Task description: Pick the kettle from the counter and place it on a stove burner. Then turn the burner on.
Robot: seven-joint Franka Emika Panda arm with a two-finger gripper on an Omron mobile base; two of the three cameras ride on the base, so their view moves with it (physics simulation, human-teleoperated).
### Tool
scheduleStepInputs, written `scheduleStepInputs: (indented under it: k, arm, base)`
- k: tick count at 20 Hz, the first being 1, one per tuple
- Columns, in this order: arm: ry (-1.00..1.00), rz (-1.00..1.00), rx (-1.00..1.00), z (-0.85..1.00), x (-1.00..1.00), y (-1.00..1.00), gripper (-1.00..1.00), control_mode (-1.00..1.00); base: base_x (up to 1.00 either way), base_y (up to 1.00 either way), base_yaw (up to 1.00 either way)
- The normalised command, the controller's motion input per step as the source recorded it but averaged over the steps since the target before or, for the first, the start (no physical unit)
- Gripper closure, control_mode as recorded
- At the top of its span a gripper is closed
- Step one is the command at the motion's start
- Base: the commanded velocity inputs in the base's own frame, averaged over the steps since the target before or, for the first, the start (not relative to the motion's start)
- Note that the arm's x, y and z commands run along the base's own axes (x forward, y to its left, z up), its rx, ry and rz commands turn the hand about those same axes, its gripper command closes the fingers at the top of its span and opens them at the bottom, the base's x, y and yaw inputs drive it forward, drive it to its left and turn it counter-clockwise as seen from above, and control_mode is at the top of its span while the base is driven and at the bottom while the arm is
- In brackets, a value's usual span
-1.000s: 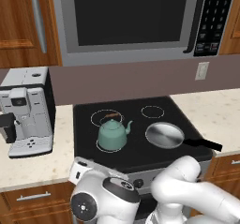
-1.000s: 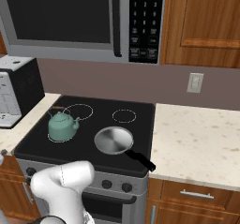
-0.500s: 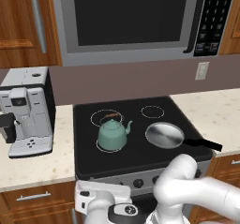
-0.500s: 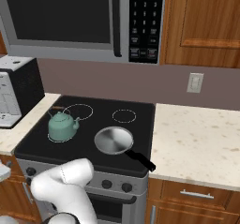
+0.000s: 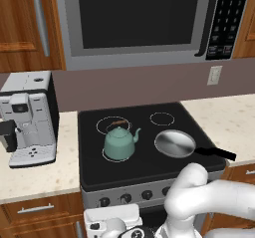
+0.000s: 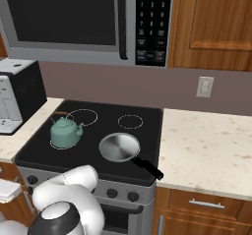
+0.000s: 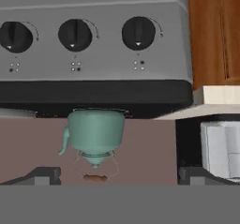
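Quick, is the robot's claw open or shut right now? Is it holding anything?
Gripper: open, holding nothing; the small teal-green kettle sits free on the black glass cooktop.

A silver pan [image 5: 175, 143] sits mid-frame on the cooktop [image 5: 149, 168], a coffee machine [image 5: 29, 116] at left, a microwave [image 5: 134, 23] across the top.

The kettle [image 5: 119, 144] sits on the front left burner [image 5: 105, 156] of the cooktop [image 5: 149, 169], the pan [image 5: 175, 144] to its right, the coffee machine [image 5: 29, 117] on the counter [image 5: 37, 179] to its left.
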Motion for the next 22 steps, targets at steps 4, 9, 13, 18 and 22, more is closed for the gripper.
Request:
scheduleStepInputs:
  k: [4, 9, 13, 18, 22]
  arm:
    - [-0.09, 0.01, -0.13, -0.56, 0.0, 0.24, -1.0, -1.0]
    - [-0.04, 0.0, -0.12, -0.57, 0.04, 0.28, -1.0, -1.0]
    - [-0.02, 0.0, -0.09, -0.51, 0.03, 0.21, -1.0, -1.0]
    - [-0.02, 0.0, -0.05, -0.37, 0.0, 0.05, -1.0, -1.0]
    - [-0.02, 0.0, 0.0, -0.08, 0.0, 0.0, -1.0, -1.0]
  base:
    - [0.0, 0.0, 0.0]
    - [0.0, 0.0, 0.0]
    - [0.0, 0.0, 0.0]
    - [0.0, 0.0, 0.0]
    - [0.0, 0.0, 0.0]
